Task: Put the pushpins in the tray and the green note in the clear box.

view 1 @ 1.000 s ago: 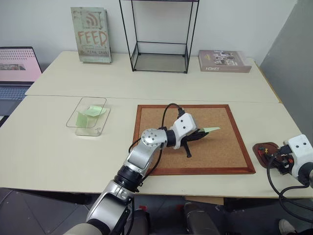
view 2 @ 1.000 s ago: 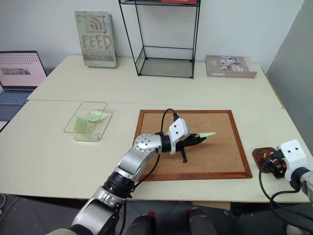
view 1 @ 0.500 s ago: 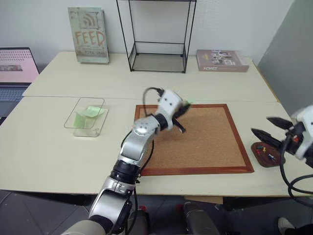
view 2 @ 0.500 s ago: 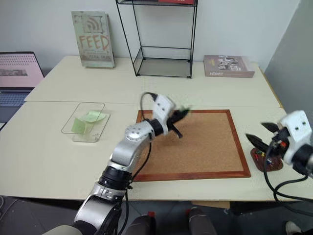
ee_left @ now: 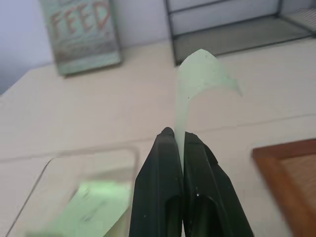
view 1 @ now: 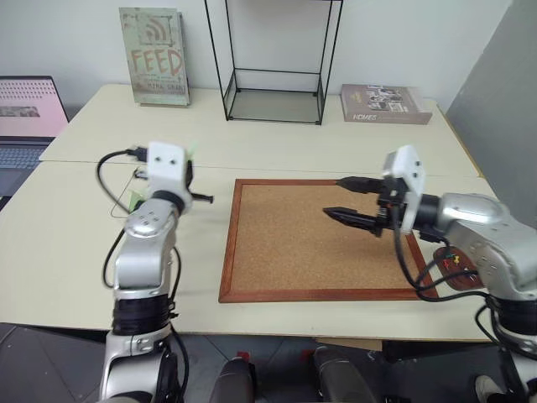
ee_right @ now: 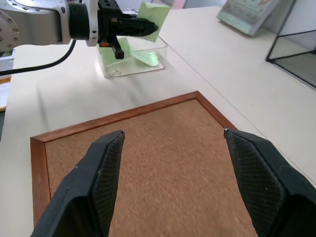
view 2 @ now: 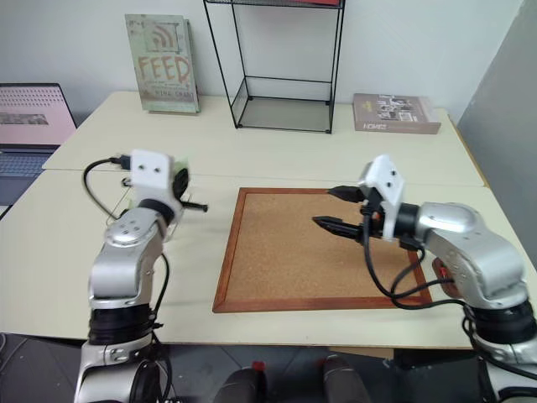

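Observation:
My left gripper (ee_left: 178, 137) is shut on the lower edge of the pale green note (ee_left: 197, 74), which stands up curled above the fingertips. It hovers by the clear box (ee_right: 143, 61), at the box's near right side. Curled green slips (ee_left: 91, 212) lie in the box. My right gripper (view 1: 334, 196) is open and empty, hanging over the right half of the corkboard (view 1: 294, 252). The dark red tray (view 1: 460, 275) sits by the table's right edge, partly behind my right arm. Pushpins (view 1: 453, 259) show in it as small dots.
A black wire-frame shelf (view 1: 273, 84) stands at the back centre, between an upright "FEED" book (view 1: 153, 54) and a flat book (view 1: 386, 103). An open laptop (view 1: 25, 117) sits at the far left. A seam runs across the table behind the corkboard.
My left gripper swung left off the corkboard, carrying the green note to the clear box. My right gripper rose from the tray and moved left over the corkboard, staying open.

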